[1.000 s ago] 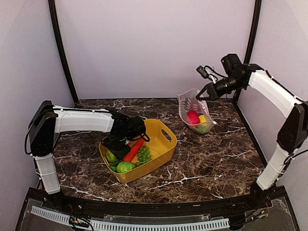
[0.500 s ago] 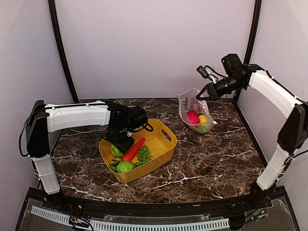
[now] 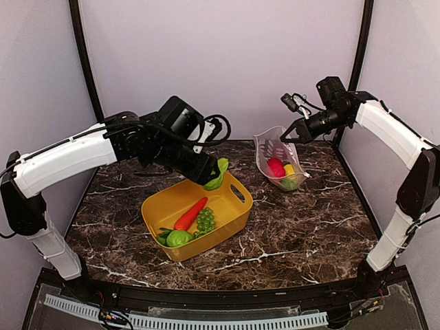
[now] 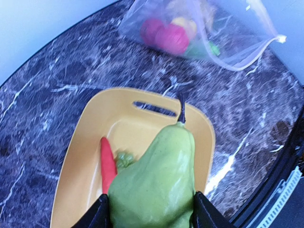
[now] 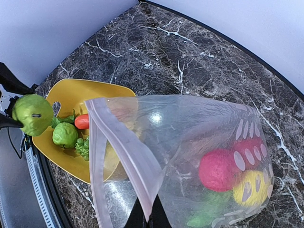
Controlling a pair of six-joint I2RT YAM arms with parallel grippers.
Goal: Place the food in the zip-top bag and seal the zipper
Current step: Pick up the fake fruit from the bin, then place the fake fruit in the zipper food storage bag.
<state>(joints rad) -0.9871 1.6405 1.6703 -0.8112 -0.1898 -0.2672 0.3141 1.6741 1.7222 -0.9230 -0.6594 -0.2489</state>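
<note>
My left gripper (image 3: 214, 174) is shut on a green pear (image 4: 156, 183) and holds it in the air above the far rim of the yellow tub (image 3: 230, 214). A red-orange carrot (image 3: 191, 214), green grapes (image 3: 205, 220) and a green round fruit (image 3: 179, 238) lie in the tub. At the back right, my right gripper (image 5: 148, 216) is shut on the zipper (image 5: 122, 145) and holds the zip-top bag (image 3: 277, 159) up by its mouth, which gapes to the left. Inside the bag sit a red ball (image 5: 218, 170), a yellow lemon (image 5: 249, 187) and something green.
The bag's lower end rests on the dark marble table (image 3: 302, 220). Black frame posts (image 3: 86, 69) stand at both back corners, with pale walls close behind. A black rail (image 3: 206, 297) runs along the near edge.
My left arm has risen out of the tub with the green pear and swung up and to the right. The right arm and the bag have not moved.
</note>
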